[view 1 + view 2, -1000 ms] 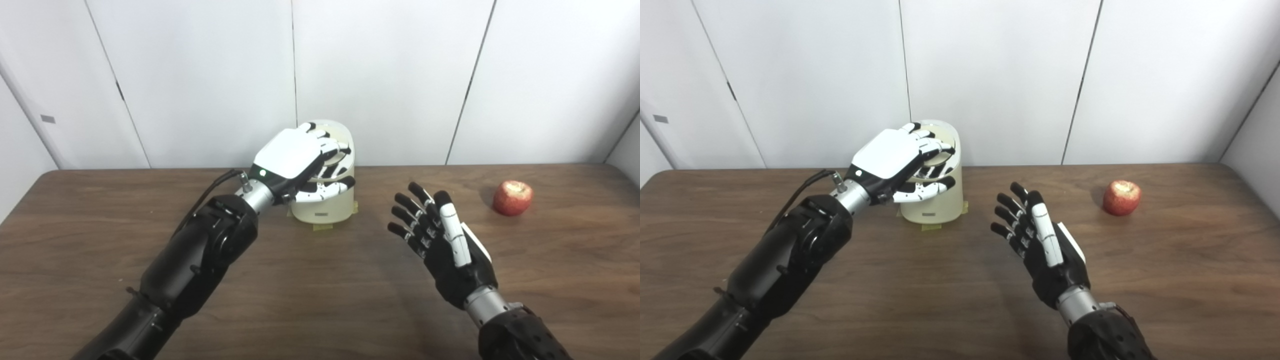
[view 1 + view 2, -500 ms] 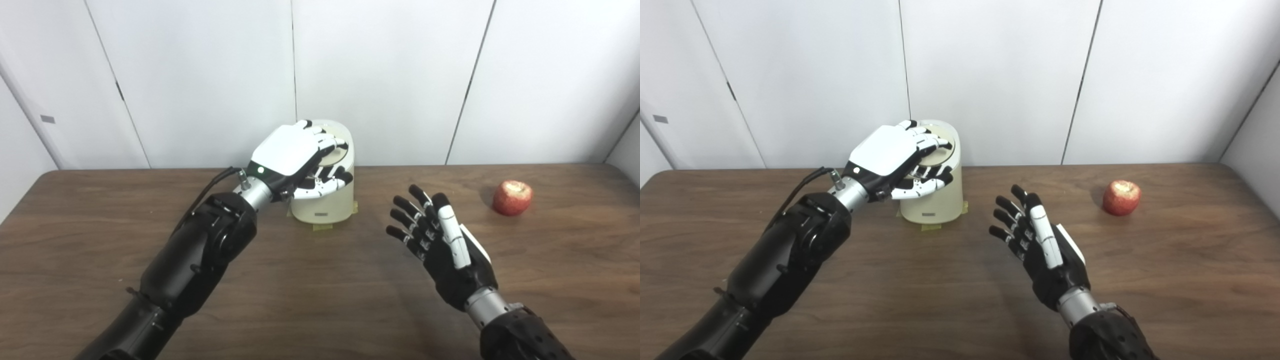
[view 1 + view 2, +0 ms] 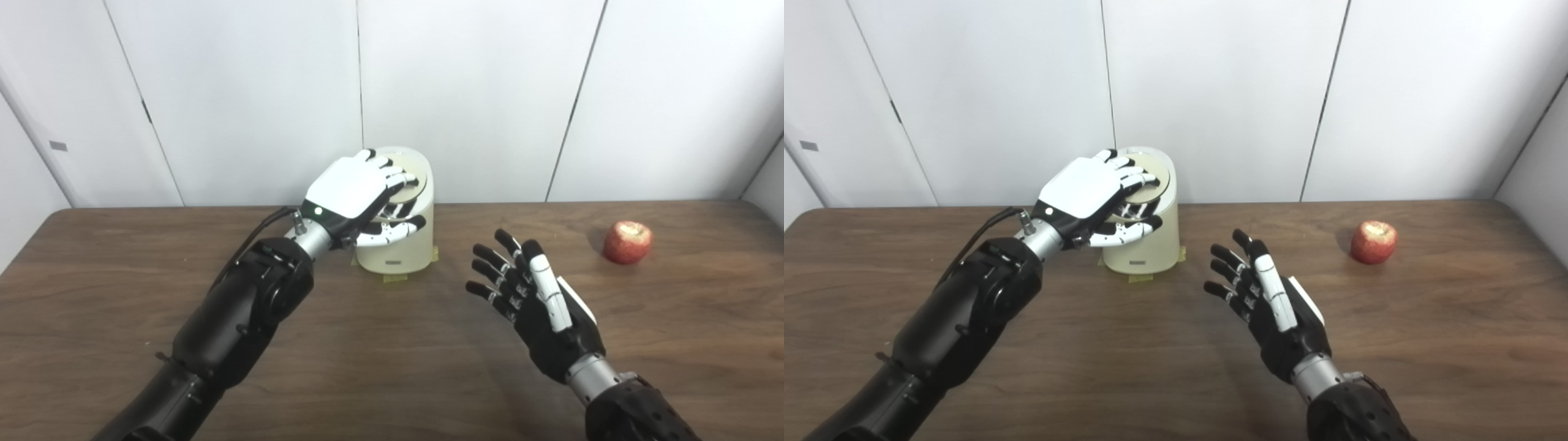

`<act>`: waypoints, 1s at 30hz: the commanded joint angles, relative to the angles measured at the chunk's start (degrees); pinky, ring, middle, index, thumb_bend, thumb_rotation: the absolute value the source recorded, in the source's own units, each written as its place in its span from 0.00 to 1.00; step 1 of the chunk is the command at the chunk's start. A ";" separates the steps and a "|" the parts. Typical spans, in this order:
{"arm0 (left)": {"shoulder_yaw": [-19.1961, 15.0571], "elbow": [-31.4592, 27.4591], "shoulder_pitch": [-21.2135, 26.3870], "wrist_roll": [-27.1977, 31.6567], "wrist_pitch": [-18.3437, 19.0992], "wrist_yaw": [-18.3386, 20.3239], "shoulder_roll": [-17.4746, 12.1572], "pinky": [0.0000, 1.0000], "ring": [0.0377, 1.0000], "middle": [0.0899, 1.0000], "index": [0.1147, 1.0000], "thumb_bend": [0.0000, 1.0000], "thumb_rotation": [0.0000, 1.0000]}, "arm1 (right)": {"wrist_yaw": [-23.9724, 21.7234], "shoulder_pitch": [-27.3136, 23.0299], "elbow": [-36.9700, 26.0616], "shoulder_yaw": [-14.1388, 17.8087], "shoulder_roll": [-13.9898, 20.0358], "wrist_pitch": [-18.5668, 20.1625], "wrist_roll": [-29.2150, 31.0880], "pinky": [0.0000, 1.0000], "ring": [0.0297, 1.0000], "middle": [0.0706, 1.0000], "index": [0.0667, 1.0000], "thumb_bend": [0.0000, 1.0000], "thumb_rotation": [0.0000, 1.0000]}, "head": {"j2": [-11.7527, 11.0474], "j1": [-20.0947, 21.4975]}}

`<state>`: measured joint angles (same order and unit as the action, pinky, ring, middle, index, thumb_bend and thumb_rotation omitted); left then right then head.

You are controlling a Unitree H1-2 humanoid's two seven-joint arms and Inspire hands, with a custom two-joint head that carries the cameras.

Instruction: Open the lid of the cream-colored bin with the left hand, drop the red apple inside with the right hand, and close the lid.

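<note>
The cream-colored bin (image 3: 401, 252) stands at the back middle of the table, with tape at its base. Its round lid (image 3: 411, 176) lies on top, tilted toward me. My left hand (image 3: 358, 196) rests over the lid's left part. Its fingers (image 3: 401, 180) lie spread on the lid, and its thumb (image 3: 392, 228) reaches across the bin's front wall without gripping. My right hand (image 3: 539, 306) hovers open, palm turned left, right of the bin and holding nothing. The red apple (image 3: 627, 242) sits far right on the table, well beyond my right hand.
The brown wooden table (image 3: 392, 367) runs up to a white panelled wall (image 3: 465, 92) just behind the bin. A black cable (image 3: 257, 229) loops off my left forearm.
My left hand has slid a little left and back across the bin's top, uncovering more of the lid. My right hand has drifted slightly left. The apple has stayed put.
</note>
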<state>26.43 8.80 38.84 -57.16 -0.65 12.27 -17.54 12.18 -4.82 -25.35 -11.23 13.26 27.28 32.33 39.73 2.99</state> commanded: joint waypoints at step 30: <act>0.76 1.98 3.21 -0.88 0.88 1.84 -0.65 1.00 0.85 0.80 0.81 0.46 1.00 | 2.63 -2.68 -2.92 -1.23 1.75 -0.37 2.10 0.82 0.92 0.90 1.00 0.59 0.85 | 0.39 0.29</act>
<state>27.34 10.72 40.77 -58.24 -0.39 12.53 -17.55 14.91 -5.07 -25.76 -12.54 14.35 27.28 33.77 40.08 3.25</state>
